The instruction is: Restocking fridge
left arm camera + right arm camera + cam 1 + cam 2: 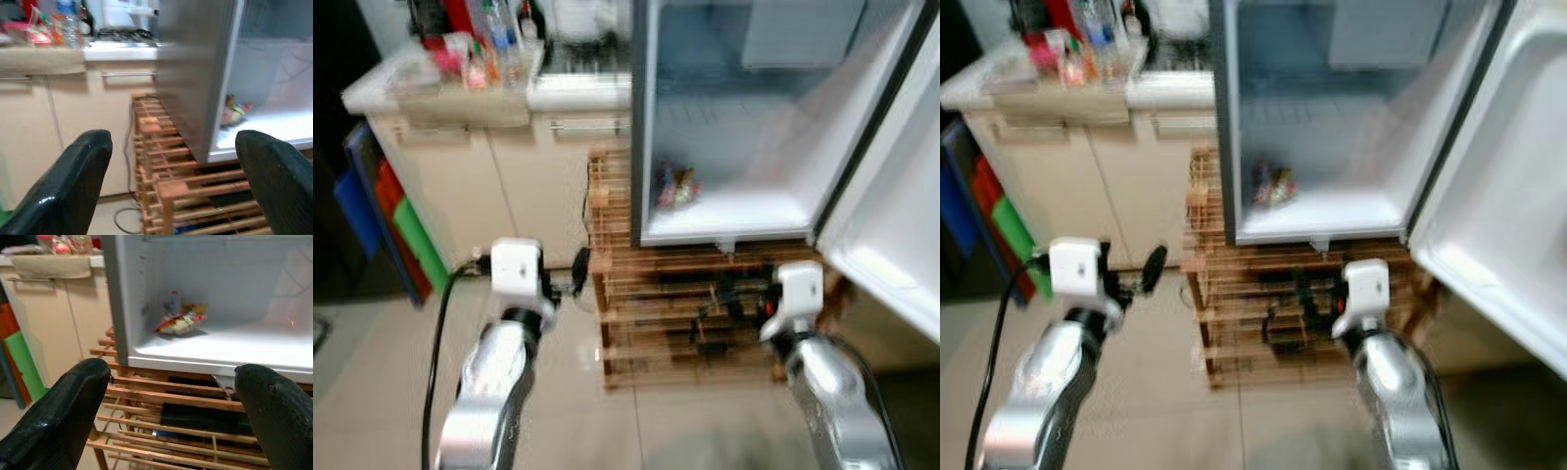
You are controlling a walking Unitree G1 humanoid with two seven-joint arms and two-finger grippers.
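The fridge [734, 117] stands open on a slatted wooden rack [656, 304], its smooth white door [891, 235] swung to the right. Left of it, a beige cabinet carries a cluttered tabletop [460, 83]. A crinkled, multicoloured snack packet [180, 320] lies flat at the left of the fridge's white floor; its long axis cannot be judged. The left claw [171, 191] and right claw [171, 416] are spread wide, holding nothing, near the rack.
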